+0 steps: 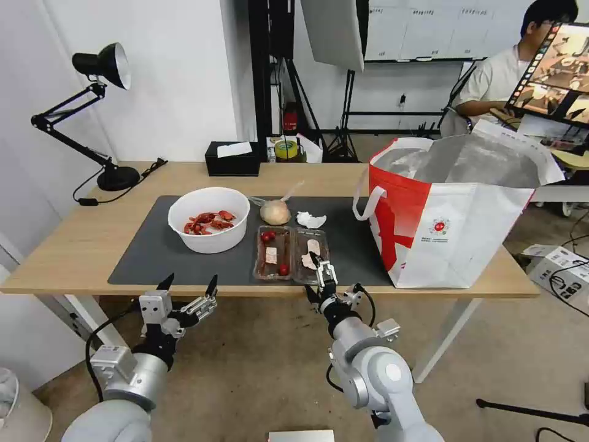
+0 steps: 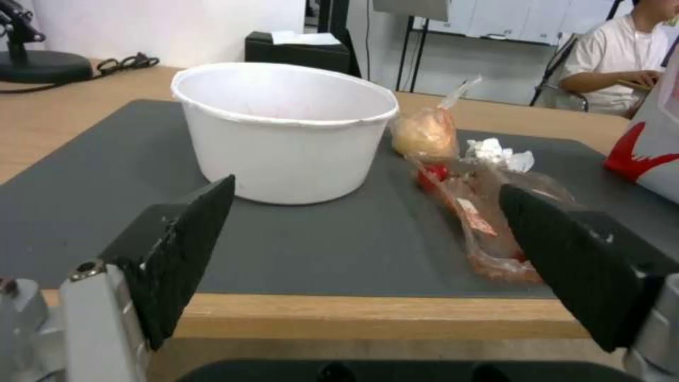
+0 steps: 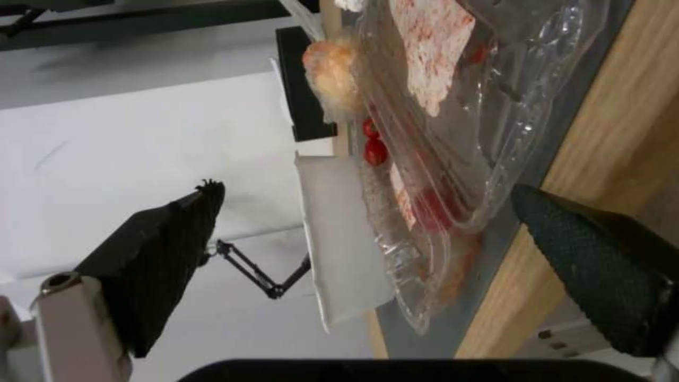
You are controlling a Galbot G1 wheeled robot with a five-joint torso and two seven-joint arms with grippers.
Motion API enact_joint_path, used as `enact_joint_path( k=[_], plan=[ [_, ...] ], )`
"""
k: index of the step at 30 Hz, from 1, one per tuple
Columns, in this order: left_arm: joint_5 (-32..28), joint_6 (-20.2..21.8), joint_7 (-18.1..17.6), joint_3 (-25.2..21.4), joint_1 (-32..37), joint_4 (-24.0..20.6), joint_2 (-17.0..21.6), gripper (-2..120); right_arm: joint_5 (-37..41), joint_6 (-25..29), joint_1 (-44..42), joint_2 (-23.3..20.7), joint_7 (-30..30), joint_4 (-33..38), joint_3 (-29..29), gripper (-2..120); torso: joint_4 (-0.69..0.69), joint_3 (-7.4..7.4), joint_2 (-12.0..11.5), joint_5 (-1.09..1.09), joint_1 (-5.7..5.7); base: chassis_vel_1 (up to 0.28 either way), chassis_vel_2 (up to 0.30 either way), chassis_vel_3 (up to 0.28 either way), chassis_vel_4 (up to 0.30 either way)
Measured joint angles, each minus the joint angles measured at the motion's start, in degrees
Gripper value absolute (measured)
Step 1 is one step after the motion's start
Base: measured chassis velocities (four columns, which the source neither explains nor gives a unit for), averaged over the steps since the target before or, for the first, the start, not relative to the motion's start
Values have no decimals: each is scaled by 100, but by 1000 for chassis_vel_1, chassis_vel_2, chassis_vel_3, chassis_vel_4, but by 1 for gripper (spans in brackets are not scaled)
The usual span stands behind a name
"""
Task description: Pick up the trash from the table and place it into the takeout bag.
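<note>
The clear tray (image 1: 291, 253) with the cherry tomatoes lay open on the dark mat (image 1: 153, 245), at the near edge of the tabletop (image 1: 73, 258), and its long axis ran left to right across your view, the two halves side by side. Your right claw (image 1: 323, 270) was at the near rim of the right half, with the fingers rolled so that one was above the rim and one below, at the level of the tabletop edge (the right wrist view showed this well). It was wide open and held nothing; the tray's rim (image 3: 453, 223) sat in the gap between the two black pads (image 3: 170, 249). So the tray lay straight ahead of this claw, and I judged that the coming move depended on this one relation.

The white bowl (image 1: 209, 219) with shells stood to the left of the tray, the knotted bag (image 1: 275, 211) and the crumpled tissue (image 1: 310, 220) just behind it. The takeout bag (image 1: 454, 215) stood open at the right end, nearer to your right arm. Your left claw (image 1: 187, 286) hovered before the tabletop edge, facing the bowl, also wide open and empty.
</note>
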Motion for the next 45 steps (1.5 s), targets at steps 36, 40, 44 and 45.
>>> enact_joint_path(
  k=[36, 40, 44, 45],
  plan=[
    [61, -43, 12, 15, 91, -18, -48, 100, -135, 46, 10, -46, -106, -118, 64, 100, 0, 0, 0, 0, 0, 0, 0, 0, 0],
    [65, -50, 14, 15, 98, -17, -49, 100, -155, 46, 20, -47, -147, -154, 76, 100, 0, 0, 0, 0, 0, 0, 0, 0, 0],
    [67, -65, 14, 14, 107, -17, -51, 100, -217, 47, 44, -27, -172, -197, 81, 100, 0, 0, 0, 0, 0, 0, 0, 0, 0],
    [67, -73, 14, 13, 112, -17, -53, 100, -242, 47, 55, -21, -184, -217, 80, 100, 0, 0, 0, 0, 0, 0, 0, 0, 0]
  ],
)
